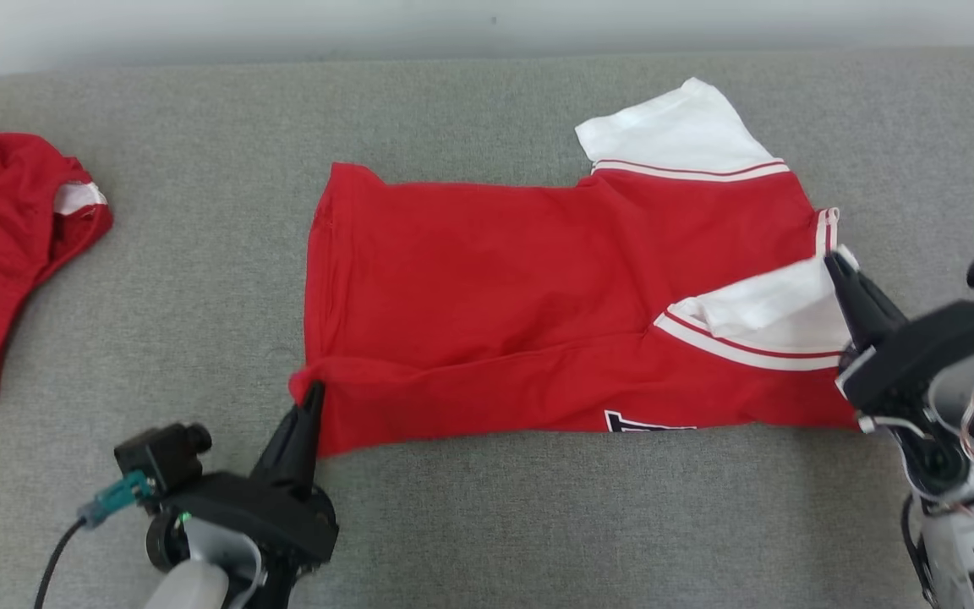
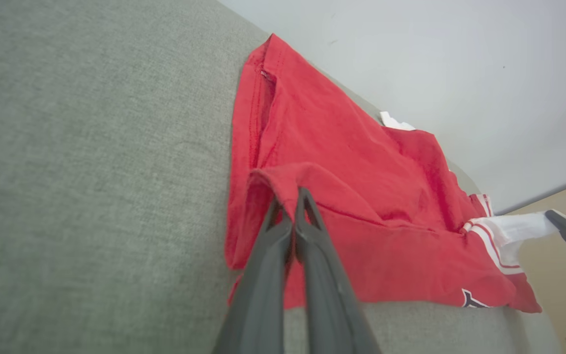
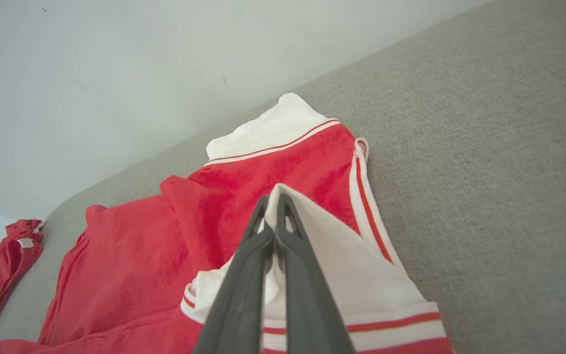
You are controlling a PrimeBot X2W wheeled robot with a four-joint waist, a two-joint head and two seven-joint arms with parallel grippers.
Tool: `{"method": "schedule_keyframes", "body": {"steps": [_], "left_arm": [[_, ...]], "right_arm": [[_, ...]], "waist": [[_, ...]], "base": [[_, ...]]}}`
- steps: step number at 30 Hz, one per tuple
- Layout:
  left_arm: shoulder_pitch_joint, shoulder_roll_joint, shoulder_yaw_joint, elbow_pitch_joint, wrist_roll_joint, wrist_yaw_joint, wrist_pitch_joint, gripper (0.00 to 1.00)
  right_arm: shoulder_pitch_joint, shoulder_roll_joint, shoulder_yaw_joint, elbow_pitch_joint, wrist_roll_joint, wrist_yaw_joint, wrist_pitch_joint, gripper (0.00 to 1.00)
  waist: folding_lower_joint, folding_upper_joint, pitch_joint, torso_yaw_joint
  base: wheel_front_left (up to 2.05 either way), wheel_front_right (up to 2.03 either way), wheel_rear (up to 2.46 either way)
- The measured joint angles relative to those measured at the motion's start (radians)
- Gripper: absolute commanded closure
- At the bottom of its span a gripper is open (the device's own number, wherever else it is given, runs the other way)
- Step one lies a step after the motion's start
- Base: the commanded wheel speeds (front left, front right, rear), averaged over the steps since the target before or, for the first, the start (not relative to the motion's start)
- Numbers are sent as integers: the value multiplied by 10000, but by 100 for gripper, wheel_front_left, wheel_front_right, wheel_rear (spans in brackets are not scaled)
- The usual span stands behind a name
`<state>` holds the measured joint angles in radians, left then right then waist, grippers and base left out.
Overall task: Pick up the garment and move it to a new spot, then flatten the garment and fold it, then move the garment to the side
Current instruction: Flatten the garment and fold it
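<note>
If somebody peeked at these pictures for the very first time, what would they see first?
Probably the big red shirt spread across the middle of the grey cushion. Next come the two dark pincers gripping it: the left end effector is shut on its near left corner, and the right end effector pinches the nearer white sleeve. A second, crumpled red garment lies at the far left.
</note>
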<state>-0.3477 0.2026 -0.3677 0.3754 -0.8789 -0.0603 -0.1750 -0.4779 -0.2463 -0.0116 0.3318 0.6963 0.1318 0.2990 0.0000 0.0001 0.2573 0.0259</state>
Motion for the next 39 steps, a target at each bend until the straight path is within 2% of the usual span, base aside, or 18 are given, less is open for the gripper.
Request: {"method": "schedule_keyframes", "body": {"steps": [5,10,17,23,29,30,31,32,33,39], "left_arm": [[645,167,-73,-476,-82,-13,151,100],[1495,445,-109,-991,-253,100,345,100],[2099,744,-313,-1078,-207,435,742,100],[2247,1034,-539,-786,247,711,871,100],[2305,1110,-642,-602,330,838,884,100],[2323,1108,-648,-591,330,863,882,87],[2342,1112,-662,-569,345,872,882,52],[2353,1114,-671,-554,408,953,853,0],[2365,1116,-662,-552,462,989,754,0],[2732,1089,-410,-690,556,1179,-54,0]], "right_arm": [[1208,-79,-339,-1051,343,0,688,100],[2979,159,-1126,-2364,345,0,1820,100],[5034,1411,-2234,-3662,-309,0,3185,100],[5631,1787,-2807,-3662,-1369,0,3561,100],[5846,1935,-2917,-3358,-1544,0,3651,100],[5872,1942,-2917,-3281,-1632,0,3632,100],[5890,1948,-2918,-3223,-1724,0,3532,100],[5891,1948,-2920,-3162,-1732,0,3386,51],[5888,1948,-2907,-3093,-1732,0,3237,0],[5766,1960,-2685,-3106,-2019,0,1605,0]], "waist": [[0,0,-276,42],[-1,-1,-706,46],[-2,-2,-1220,-62],[-2,-2,-1400,-315],[-1,-2,-1536,-417],[-1,-2,-1563,-422],[-1,-2,-1588,-427],[0,-2,-1615,-433],[0,-2,-1648,-437],[-1,-2,-1926,-458]], "base": [[0,0,0],[0,0,0],[0,0,0],[0,0,0],[0,0,0],[0,0,0],[0,0,0],[0,0,0],[0,0,0],[0,0,0]]}}
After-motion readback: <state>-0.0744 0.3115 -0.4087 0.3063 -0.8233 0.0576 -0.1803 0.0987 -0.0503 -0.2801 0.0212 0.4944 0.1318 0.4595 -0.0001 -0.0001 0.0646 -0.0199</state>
